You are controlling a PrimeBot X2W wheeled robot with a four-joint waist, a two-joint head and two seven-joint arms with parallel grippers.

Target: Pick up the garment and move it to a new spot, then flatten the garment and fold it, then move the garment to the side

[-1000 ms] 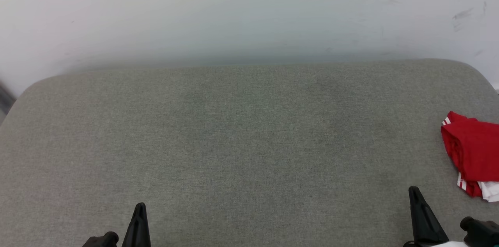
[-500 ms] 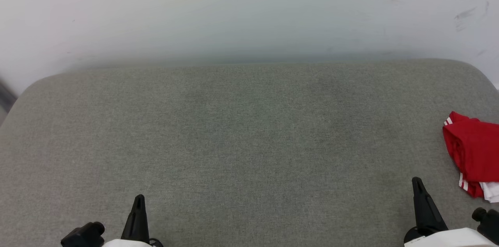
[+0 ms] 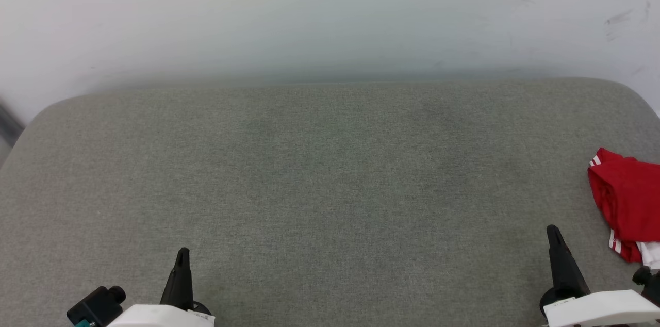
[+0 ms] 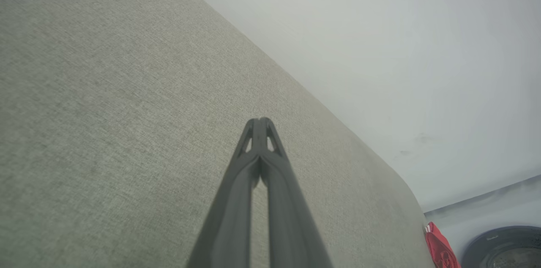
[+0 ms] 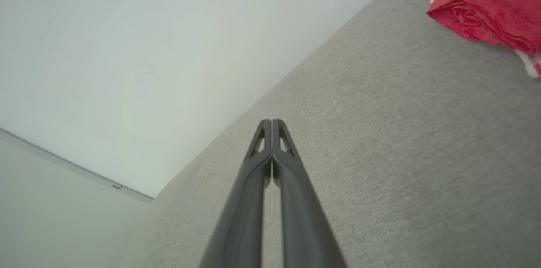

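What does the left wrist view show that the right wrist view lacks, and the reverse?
Left wrist: the shut left end effector and a dark round object in the lower right corner. Right wrist: the shut right end effector and a wall strip. Both: the red garment, the grey cushion and the white wall.

There is one red garment (image 3: 626, 198), at the right edge of the head view. There are two grippers: the left gripper (image 3: 182, 255) at lower left, the right gripper (image 3: 553, 231) at lower right. There is one grey padded surface (image 3: 330, 172). One dark round object (image 4: 507, 247) is in the lower right corner of the left wrist view.
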